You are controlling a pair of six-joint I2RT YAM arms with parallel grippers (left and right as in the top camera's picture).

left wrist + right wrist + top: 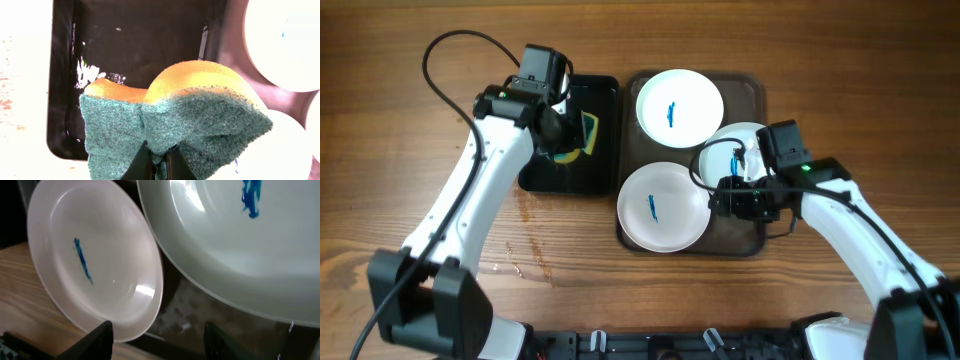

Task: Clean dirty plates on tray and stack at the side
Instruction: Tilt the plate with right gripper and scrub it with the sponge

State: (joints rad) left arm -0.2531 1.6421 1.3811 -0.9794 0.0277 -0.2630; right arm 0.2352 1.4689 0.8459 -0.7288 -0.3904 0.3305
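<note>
My left pincer (159,162) clenches the sponge (200,115); my right pincer (160,342) gapes empty. At three o'clock of the sponge, all three plates (679,104) are smeared, none stacked.

Overhead looks down; right wrist cam closes on plates (679,104).

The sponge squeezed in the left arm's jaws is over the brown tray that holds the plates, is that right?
Not quite. The sponge is squeezed in the jaws of the left gripper, but it is over the smaller black tray, not the brown tray that holds the plates. The overhead view shows it.
</note>
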